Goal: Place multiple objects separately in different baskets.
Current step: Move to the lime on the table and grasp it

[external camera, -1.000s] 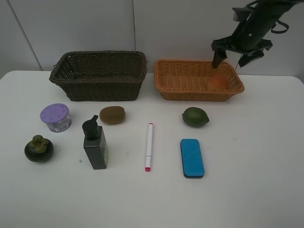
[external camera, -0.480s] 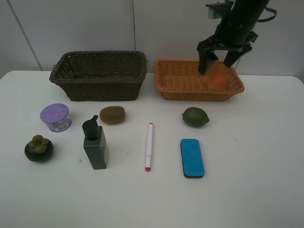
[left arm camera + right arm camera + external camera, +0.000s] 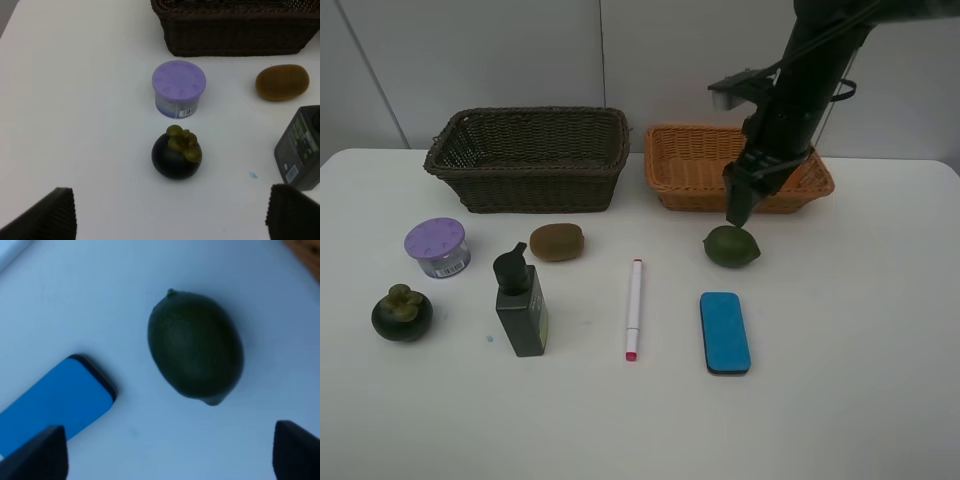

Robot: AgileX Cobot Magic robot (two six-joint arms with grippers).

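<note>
My right gripper hangs open just above the green fruit, in front of the orange-tan basket. The right wrist view has the green fruit between my open fingertips, with the blue eraser block beside it. On the table lie the eraser block, white pen, kiwi, pump bottle, purple-lidded jar and mangosteen. The left gripper is open well back from the mangosteen and the jar, facing them. The dark brown basket stands at the back left.
The right arm crosses over the orange-tan basket and hides part of its inside. A white wall rises right behind both baskets. The kiwi and pump bottle lie at the edge of the left wrist view.
The right arm has swung from above the orange-tan basket forward and down to just over the green fruit, jaws still open. Nothing on the table has moved.
</note>
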